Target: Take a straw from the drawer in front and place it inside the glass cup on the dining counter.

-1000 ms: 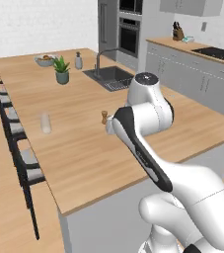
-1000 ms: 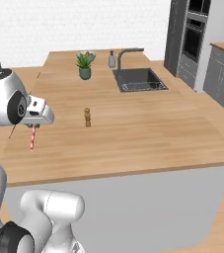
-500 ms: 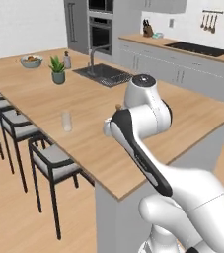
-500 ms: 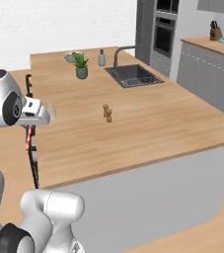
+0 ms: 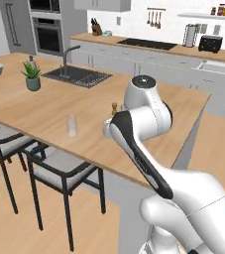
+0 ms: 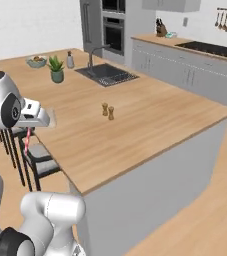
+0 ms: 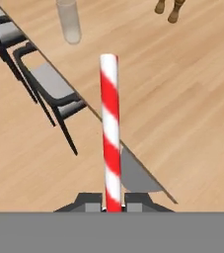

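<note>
Hand view: gripper [image 7: 113,208] (seemingly down-tilted) around straw [image 7: 110,133]

Wood floor [image 5: 15,233], dark chairs [image 5: 59,166] (padded grey seats), white tiled wall [image 5: 173,22].

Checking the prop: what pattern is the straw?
Red and white spiral stripes on the straw, clearest in the hand view.

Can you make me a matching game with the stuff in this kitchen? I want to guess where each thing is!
Things:
1. straw
2. glass cup
3. plant
4. wooden shakers

Places:
A. near the middle of the island
B. held in the robot's jaws
C. by the island edge, above the chairs
D. beside the sink

Pairs: 1-B, 2-C, 3-D, 4-A
</note>
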Robot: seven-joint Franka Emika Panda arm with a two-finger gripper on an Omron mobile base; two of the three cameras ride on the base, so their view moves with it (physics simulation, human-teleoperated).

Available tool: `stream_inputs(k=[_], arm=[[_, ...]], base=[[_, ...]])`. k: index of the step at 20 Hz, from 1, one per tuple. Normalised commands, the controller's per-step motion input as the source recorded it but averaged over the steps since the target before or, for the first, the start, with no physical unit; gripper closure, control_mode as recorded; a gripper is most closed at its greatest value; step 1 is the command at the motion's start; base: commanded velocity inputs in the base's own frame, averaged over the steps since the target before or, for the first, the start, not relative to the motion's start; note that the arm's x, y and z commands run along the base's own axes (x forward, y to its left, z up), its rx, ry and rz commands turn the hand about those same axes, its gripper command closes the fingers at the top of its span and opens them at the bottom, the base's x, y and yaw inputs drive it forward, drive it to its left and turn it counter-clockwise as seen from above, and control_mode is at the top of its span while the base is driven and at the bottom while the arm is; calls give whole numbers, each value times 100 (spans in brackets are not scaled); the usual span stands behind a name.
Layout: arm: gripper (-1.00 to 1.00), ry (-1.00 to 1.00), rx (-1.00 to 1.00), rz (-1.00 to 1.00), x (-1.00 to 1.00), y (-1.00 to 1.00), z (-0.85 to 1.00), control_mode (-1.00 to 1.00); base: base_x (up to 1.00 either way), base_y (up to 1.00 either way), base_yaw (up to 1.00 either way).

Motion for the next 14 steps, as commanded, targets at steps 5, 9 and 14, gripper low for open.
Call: stream_inputs(k=[5, 9, 14], arm=[[100, 0, 0, 0, 0, 0, 0, 100], [100, 0, 0, 0, 0, 0, 0, 100], [100, 0, 0, 0, 0, 0, 0, 100]], base=[[-3, 100, -52], [-1, 100, -52], [-4, 100, -54]])
